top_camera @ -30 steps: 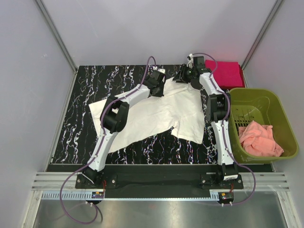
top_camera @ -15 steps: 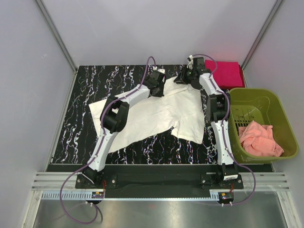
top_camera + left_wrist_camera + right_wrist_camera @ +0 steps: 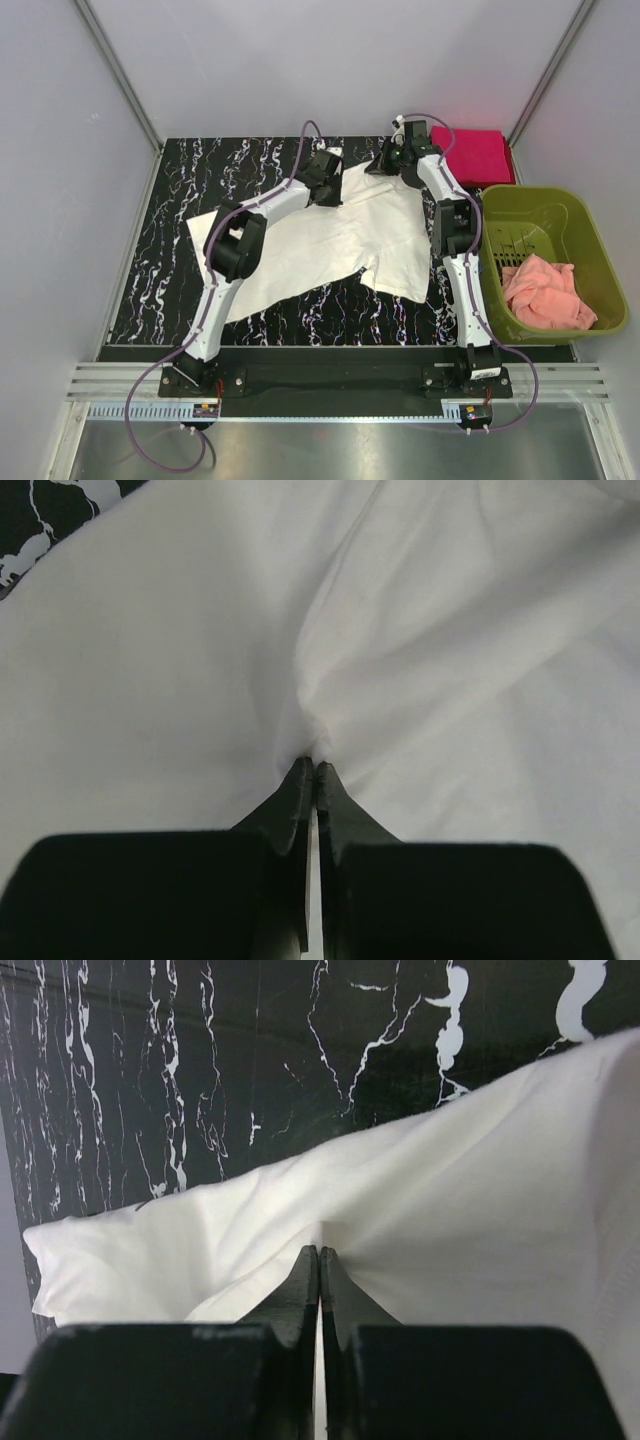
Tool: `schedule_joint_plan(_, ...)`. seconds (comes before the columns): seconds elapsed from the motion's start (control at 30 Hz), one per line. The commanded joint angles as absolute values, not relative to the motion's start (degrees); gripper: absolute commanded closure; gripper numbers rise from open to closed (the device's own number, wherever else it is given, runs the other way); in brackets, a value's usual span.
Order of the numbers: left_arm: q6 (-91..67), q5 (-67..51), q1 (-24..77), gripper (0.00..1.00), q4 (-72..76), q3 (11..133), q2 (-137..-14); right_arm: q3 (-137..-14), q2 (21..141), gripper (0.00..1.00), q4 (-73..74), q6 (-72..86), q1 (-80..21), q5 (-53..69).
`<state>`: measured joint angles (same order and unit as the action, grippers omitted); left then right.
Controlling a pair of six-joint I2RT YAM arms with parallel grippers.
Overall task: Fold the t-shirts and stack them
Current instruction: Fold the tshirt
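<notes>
The cream-white t-shirt [image 3: 330,240] lies spread on the black marbled table, plain side up; no print shows. My left gripper [image 3: 332,170] is shut on a pinch of its cloth [image 3: 330,680] near the shirt's middle, in from its far edge. My right gripper [image 3: 385,165] is shut on its cloth [image 3: 450,1230] at the far right edge. The magenta-red t-shirt [image 3: 473,153] lies folded at the table's far right corner, just right of my right gripper.
An olive-green basket [image 3: 590,250] stands at the right of the table with a salmon-pink cloth [image 3: 545,292] in it. Bare marbled table [image 3: 190,180] shows left of the shirt and along the front. Grey walls close the back and sides.
The right gripper has closed on the white shirt; the left gripper is still pinching it. The left arm's elbow has moved a little left.
</notes>
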<state>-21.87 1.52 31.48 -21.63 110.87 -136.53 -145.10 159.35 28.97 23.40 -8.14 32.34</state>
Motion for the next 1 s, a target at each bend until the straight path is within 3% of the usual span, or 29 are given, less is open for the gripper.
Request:
schedule_joint_plan(0.0, -24.60, -2.98, 30.41, 1.00, -18.29, 108.99, -131.40, -145.74, 153.03, 1.00, 26.11, 23.29, -8.70, 30.33)
schedule_joint_plan(0.43, -31.29, -10.10, 27.60, 1.00, -12.66, 104.68, -130.96, -145.90, 153.89, 1.00, 22.94, 23.11, -8.70, 32.25)
schedule_joint_plan(0.97, -37.08, -12.75, 24.35, 0.95, -12.13, 108.46, -135.88, -149.94, 158.47, 1.00, 20.48, 23.64, -7.74, 31.81)
